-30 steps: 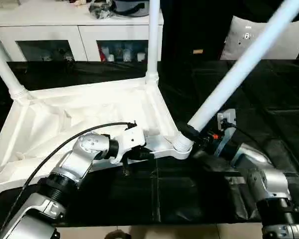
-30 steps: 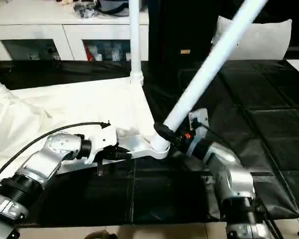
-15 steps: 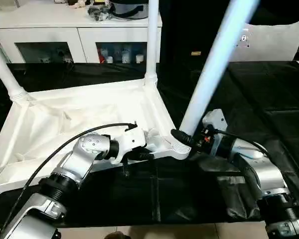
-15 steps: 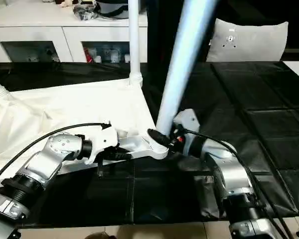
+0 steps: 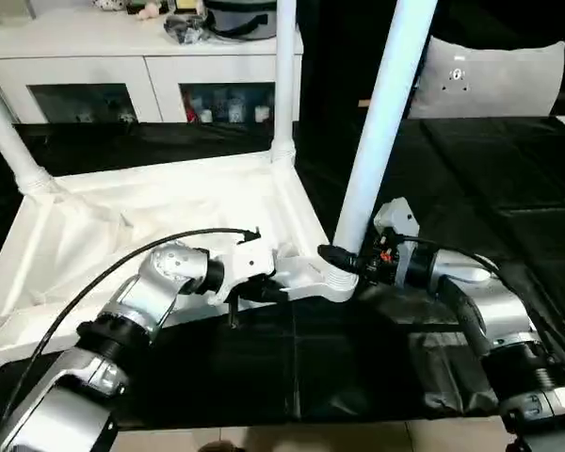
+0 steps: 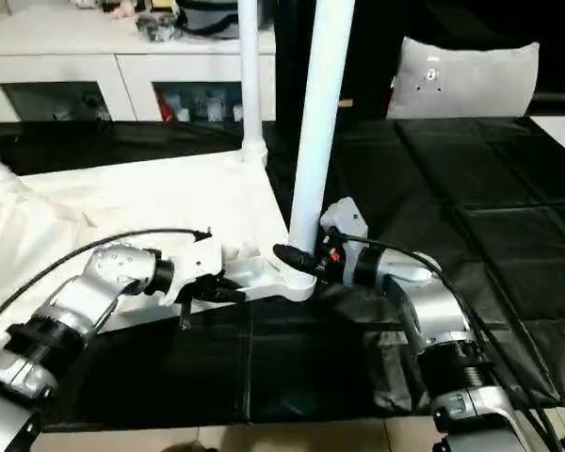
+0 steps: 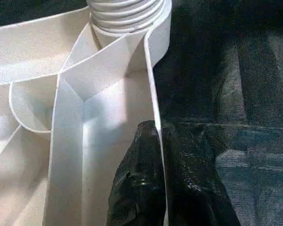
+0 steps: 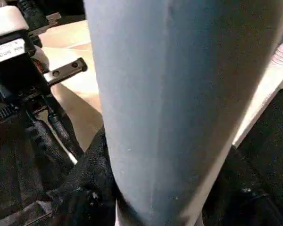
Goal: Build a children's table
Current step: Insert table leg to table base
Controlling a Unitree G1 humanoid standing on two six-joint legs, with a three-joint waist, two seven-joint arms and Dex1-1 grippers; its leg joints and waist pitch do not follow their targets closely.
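Left pincer (image 7: 159, 188) pinched tight on tabletop (image 5: 122, 235) rim, right pincer (image 5: 344, 261) clasping leg (image 5: 381, 122)

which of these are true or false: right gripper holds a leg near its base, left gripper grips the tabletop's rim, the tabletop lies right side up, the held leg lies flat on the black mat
1. The right gripper holds a leg near its base. True.
2. The left gripper pinches the tabletop's rim. True.
3. The tabletop lies right side up. False: its ribbed underside faces up.
4. The held leg lies flat on the black mat. False: it stands nearly upright at the corner socket.
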